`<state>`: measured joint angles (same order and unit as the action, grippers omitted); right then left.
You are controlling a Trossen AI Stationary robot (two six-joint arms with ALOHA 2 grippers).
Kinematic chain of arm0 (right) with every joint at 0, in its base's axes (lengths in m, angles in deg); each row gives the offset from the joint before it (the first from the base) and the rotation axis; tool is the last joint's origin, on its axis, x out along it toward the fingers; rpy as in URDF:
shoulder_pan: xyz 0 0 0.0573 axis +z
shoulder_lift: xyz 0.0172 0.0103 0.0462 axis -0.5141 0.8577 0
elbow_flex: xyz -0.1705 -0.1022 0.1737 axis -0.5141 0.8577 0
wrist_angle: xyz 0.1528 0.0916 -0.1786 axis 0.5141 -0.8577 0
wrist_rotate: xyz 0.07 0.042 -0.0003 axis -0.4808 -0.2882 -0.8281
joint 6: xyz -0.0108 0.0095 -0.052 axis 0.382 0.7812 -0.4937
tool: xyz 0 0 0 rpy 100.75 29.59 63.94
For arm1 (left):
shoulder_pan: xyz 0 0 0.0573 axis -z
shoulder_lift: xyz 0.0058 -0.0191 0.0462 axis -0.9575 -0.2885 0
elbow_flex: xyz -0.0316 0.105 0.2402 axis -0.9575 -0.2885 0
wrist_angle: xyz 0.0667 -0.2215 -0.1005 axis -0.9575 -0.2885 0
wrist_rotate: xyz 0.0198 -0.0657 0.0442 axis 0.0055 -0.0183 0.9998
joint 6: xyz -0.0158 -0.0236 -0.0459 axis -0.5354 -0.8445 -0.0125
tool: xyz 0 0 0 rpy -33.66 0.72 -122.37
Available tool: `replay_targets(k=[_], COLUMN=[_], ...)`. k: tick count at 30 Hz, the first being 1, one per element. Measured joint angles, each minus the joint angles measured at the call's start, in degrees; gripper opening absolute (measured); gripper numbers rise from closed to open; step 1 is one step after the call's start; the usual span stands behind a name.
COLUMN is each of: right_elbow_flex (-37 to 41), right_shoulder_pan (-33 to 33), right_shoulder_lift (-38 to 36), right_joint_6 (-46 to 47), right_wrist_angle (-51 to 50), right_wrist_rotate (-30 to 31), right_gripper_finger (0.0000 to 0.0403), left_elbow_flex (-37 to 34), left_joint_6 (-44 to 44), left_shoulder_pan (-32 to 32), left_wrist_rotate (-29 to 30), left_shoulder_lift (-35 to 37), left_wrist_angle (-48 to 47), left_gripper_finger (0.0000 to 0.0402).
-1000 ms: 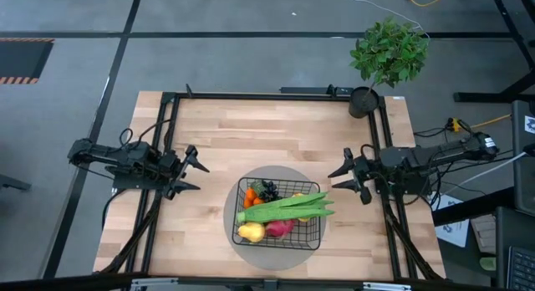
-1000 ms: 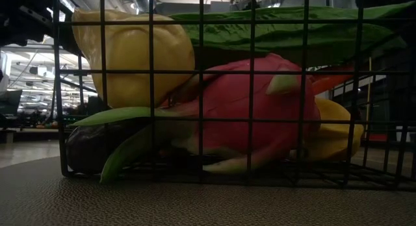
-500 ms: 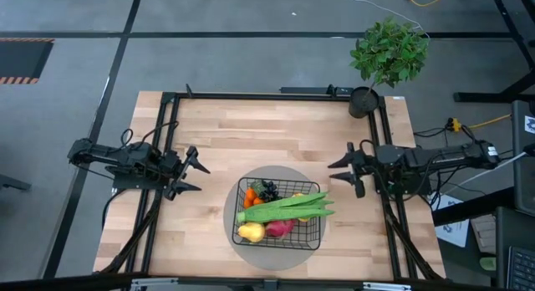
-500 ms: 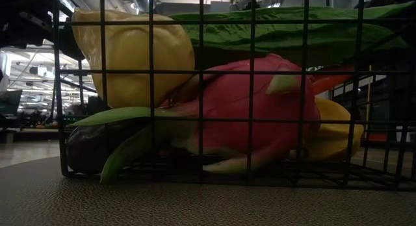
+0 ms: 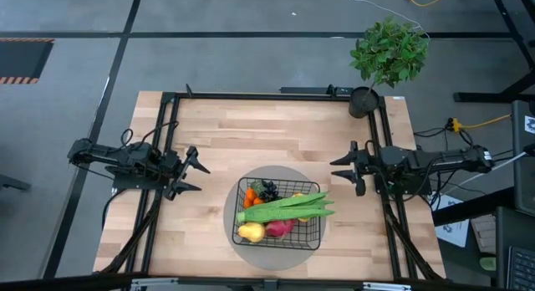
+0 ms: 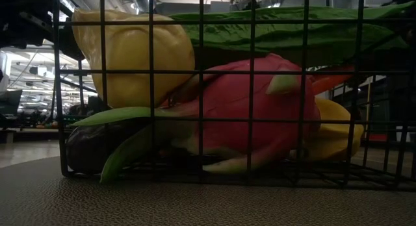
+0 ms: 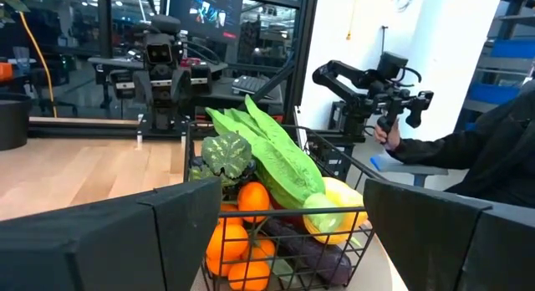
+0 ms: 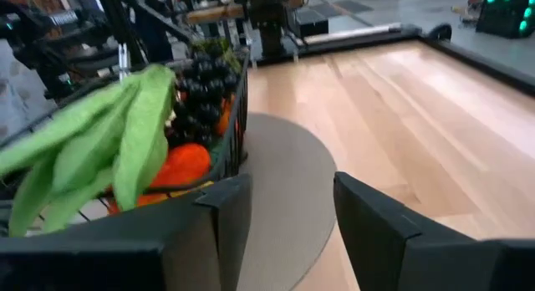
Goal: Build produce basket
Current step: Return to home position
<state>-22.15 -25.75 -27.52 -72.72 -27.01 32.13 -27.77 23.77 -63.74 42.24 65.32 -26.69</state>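
The black wire basket [image 5: 278, 212] stands on a round grey mat [image 5: 276, 172] near the table's front edge. It holds the produce: a long green husk [image 5: 288, 207] across the top, a yellow fruit [image 5: 250, 232], a pink dragon fruit [image 5: 281, 227], dark grapes [image 5: 267, 190] and orange pieces [image 5: 252, 196]. The low view shows the dragon fruit [image 6: 247, 109] and a yellow fruit [image 6: 130, 54] through the mesh. My left gripper [image 5: 199, 177] is open, left of the basket. My right gripper [image 5: 344, 176] is open, to its far right. Neither holds anything.
A leafy plant in a black pot [image 5: 386, 57] stands at the table's far right corner. Black frame rails [image 5: 167, 140] run along the table's sides and far edge. In the left wrist view a person's dark sleeve [image 7: 468, 157] shows beyond the table.
My right gripper has drawn back a little from the basket toward the table's far right, as its arm swung straighter along the right side. It has stayed open. The basket and its produce have not moved.
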Motion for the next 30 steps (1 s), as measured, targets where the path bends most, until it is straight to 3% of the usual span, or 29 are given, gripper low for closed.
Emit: replay_targets(k=[13, 20, 26, 30], right_elbow_flex=[4.0, 3.9, 1.6, 2.3], right_shoulder_pan=[0.0, 0.0, 0.0, 0.0], right_shoulder_lift=[-5.8, -6.8, -6.8, -6.8], right_joint_6=[-3.3, -5.5, -4.5, -4.9], right_wrist_angle=[4.4, 3.5, -2.9, 0.0], right_wrist_rotate=[-0.5, -0.9, -0.9, -0.5], right_gripper_finger=[0.0162, 0.0162, 0.0162, 0.0162], left_elbow_flex=[0.0, 0.0, 0.0, 0.0], left_joint_6=[0.0, 0.1, -1.1, -1.0], left_shoulder_pan=[0.0, 0.0, 0.0, 0.0], left_wrist_rotate=[0.0, 0.2, 0.4, 1.6], left_shoulder_lift=[0.0, 0.0, 0.0, 0.0], left_wrist_angle=[0.0, -1.2, -3.5, -3.2], left_gripper_finger=[0.0283, 0.0283, 0.0283, 0.0283])
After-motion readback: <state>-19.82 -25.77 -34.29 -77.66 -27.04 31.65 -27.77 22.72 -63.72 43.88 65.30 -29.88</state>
